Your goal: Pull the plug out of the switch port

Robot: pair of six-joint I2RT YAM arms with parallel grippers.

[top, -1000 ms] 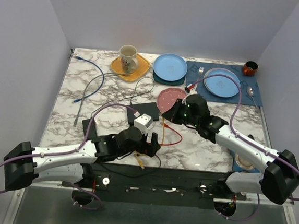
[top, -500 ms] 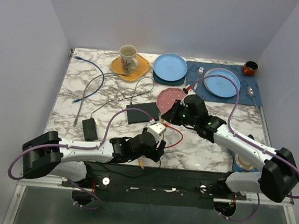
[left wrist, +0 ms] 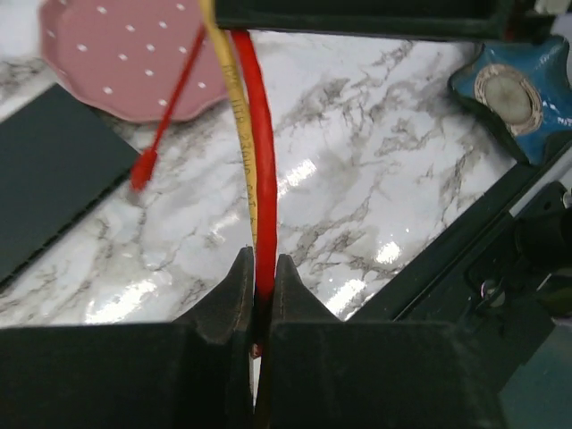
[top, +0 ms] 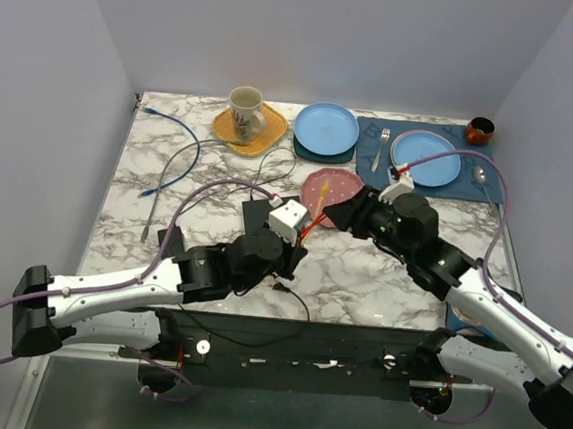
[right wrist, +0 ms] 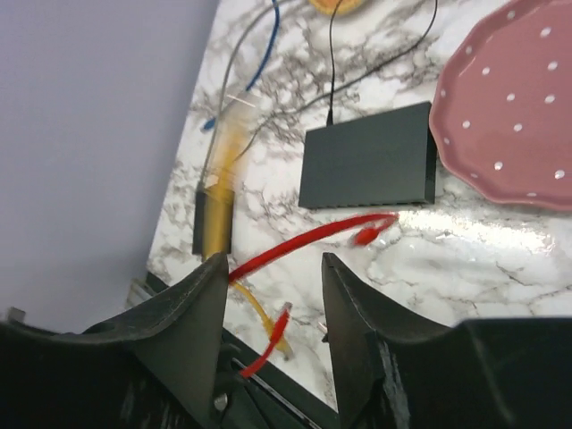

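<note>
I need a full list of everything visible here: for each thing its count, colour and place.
switch: one, black, table middle
pink dotted plate: one, pink, beside the switch
blue plates: two, blue, far side
mug: one, cream, on the yellow mat
fork, spoon: one each, silver, far right
small bowl: one, brown, far right corner
blue cable: one, blue, left side
power brick: one, black, left edge
red cable: one, red, in left gripper
yellow cable: one, yellow, alongside the red cable
left gripper: one, black, shut on the red cable
right gripper: one, black, open
</note>
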